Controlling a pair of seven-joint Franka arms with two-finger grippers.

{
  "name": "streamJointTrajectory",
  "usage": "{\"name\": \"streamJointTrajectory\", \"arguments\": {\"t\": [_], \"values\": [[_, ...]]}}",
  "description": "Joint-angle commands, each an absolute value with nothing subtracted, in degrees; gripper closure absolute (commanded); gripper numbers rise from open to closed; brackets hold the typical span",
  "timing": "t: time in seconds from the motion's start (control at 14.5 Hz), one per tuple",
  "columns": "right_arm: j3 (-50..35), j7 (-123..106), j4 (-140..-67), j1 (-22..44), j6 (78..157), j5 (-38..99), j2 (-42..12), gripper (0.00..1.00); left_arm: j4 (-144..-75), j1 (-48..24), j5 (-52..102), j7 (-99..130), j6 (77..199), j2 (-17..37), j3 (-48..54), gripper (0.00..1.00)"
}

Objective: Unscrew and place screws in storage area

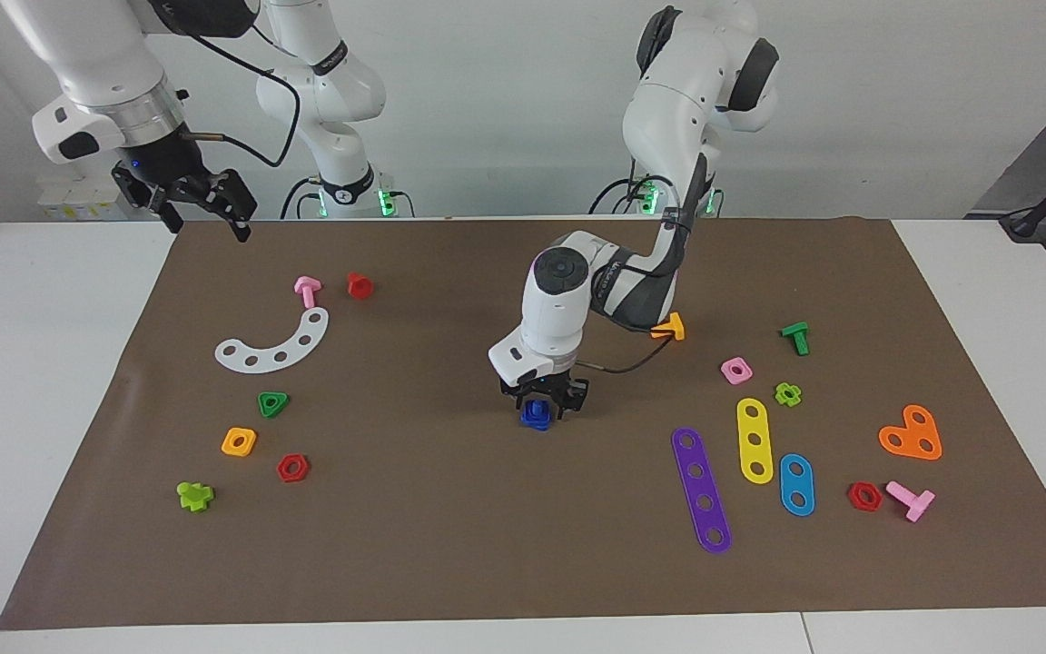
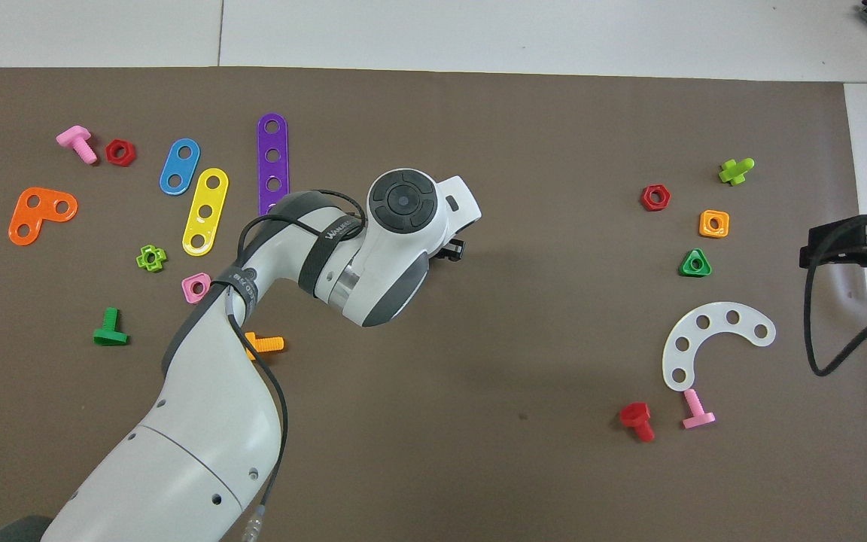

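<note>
From my console I saw the left gripper (image 1: 543,402) low at the middle of the brown mat (image 1: 450,545), its fingers closing on a blue screw (image 1: 536,415); whether the screw touched the mat I could not tell. Open mat lay around it on every side, widest toward the edge farthest from the robots. The storage area sat well apart toward the right arm's end: a white curved strip (image 1: 274,344), a green triangle nut (image 1: 272,403), an orange square nut (image 1: 239,441) and a red hex nut (image 1: 292,468). The right gripper (image 1: 199,202) waited, raised over the middle of the mat's right edge, fingers spread and holding nothing. White table (image 1: 33,381) bordered the mat, with a pale wall (image 1: 487,109) at the robots' end.
</note>
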State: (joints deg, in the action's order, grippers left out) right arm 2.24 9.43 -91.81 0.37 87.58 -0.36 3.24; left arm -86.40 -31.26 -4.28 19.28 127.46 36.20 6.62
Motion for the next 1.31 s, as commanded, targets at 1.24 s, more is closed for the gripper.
{"name": "streamJointTrajectory", "arguments": {"t": [1.24], "values": [[1.76,9.84,-92.29,-0.09,87.1,-0.53,4.04,0.0,-78.06,-31.64,-3.96,20.57,119.36,38.23,5.98,0.65]]}}
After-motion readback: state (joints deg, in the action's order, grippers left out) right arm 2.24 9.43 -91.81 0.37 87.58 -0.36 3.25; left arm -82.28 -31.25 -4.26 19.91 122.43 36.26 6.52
